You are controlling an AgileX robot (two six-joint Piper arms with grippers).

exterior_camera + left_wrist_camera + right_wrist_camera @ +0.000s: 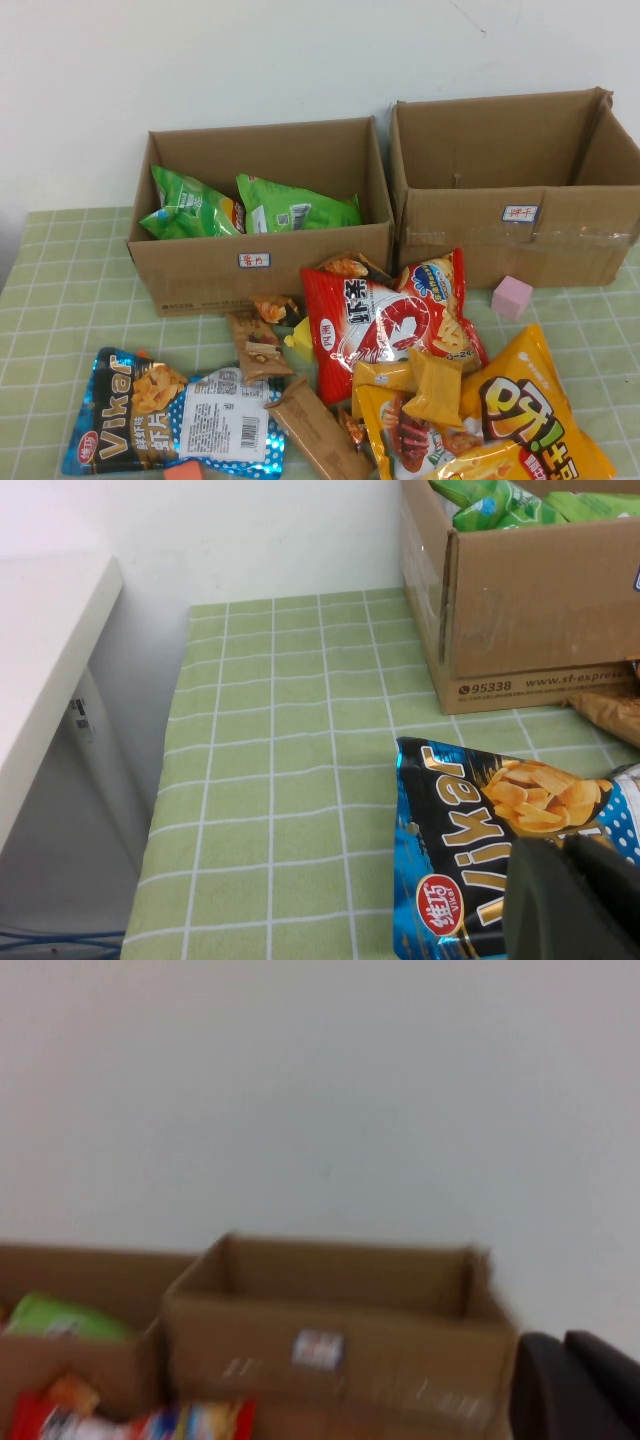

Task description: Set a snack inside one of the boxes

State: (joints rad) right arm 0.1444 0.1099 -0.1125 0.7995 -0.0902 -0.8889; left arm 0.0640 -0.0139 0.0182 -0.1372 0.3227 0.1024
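Observation:
Neither gripper shows in the high view. In the left wrist view my left gripper (565, 846) is held up in front of the blue Vikar chip bag (480, 810), fingers together and holding nothing. In the right wrist view my right gripper (562, 1340) is raised, fingers together and empty, facing the right box (340, 1330). The left box (260, 262) holds two green snack bags (190, 210). The right box (470, 225) looks empty. Loose snacks lie in front: the blue Vikar bag (170, 410), a red shrimp-chip bag (380, 325), an orange bag (530, 415) and a brown packet (315, 430).
A pink cube (511, 297) sits in front of the right box. Small yellow packets (435, 385) lie on the snack pile. The green checked tablecloth (60, 290) ends at the left edge beside a white shelf (40, 650).

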